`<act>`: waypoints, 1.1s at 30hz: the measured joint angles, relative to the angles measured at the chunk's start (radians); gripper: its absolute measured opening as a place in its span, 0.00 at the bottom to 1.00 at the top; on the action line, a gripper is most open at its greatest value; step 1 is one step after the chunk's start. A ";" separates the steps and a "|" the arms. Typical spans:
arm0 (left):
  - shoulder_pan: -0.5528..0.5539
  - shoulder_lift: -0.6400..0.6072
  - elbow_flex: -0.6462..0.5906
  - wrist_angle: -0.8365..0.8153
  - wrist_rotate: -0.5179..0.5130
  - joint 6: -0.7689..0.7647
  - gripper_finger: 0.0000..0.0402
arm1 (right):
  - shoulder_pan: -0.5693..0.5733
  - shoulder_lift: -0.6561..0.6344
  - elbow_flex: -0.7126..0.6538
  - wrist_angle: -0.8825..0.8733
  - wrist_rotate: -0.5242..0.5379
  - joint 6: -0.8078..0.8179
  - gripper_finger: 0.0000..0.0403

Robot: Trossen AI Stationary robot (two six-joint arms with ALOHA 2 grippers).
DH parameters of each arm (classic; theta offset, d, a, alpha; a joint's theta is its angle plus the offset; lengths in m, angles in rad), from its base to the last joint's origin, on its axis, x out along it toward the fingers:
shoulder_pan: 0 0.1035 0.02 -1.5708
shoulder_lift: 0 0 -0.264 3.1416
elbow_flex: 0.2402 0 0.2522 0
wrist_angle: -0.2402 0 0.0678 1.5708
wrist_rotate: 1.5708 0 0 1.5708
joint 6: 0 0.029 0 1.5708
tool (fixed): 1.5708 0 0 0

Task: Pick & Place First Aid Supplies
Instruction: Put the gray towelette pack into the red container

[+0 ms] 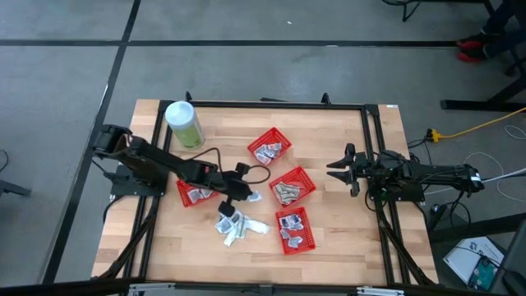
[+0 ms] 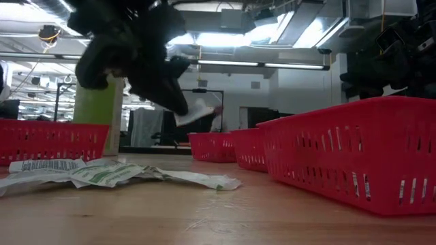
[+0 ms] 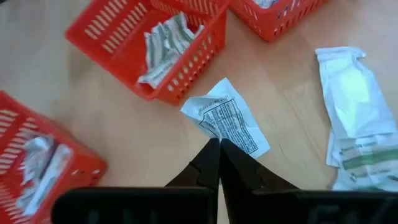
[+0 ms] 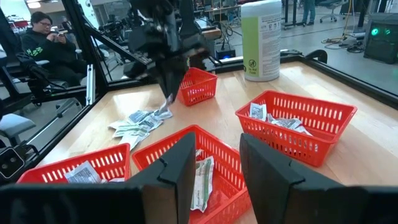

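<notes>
My left gripper [image 3: 217, 148] is shut on a small white packet with black print [image 3: 227, 118]. It hangs above the table between the red mesh baskets [image 1: 254, 197]. More first aid supplies lie flat in a loose pile [image 1: 234, 226] on the wood near the table's front, also seen in the low view [image 2: 102, 173]. At the table's right side my right gripper [image 4: 214, 168] waits open, with nothing between its fingers. My left gripper pinches the printed packet by one corner [image 3: 219, 137] between its two fingertips. The fingers slant down from the table's left. The packet hangs tilted off the fingertips, lifted clear of the table [image 2: 195, 111].
Several red mesh baskets hold packets: one under my left arm [image 1: 196, 194], one at the centre back [image 1: 269, 146], one mid-right [image 1: 292, 185], one near the front [image 1: 296, 230]. A tall pale-green canister [image 1: 184, 123] stands at the back left.
</notes>
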 joint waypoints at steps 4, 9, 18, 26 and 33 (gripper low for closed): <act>-0.004 -0.065 0.002 -0.070 -0.023 -0.027 0.00 | 0.000 0.000 0.000 0.000 0.000 0.000 0.31; -0.004 -0.132 0.003 -0.172 -0.066 -0.068 0.00 | 0.000 0.000 0.000 0.000 0.000 0.000 0.31; -0.015 -0.212 0.003 -0.382 -0.144 -0.170 0.00 | 0.000 0.000 0.000 0.000 0.000 0.000 0.31; -0.015 -0.261 0.003 -0.563 -0.177 -0.282 0.01 | 0.000 0.000 0.000 0.000 0.000 0.000 0.31; -0.015 -0.326 0.003 -0.689 -0.179 -0.360 0.01 | 0.000 0.000 0.000 0.000 0.000 0.000 0.31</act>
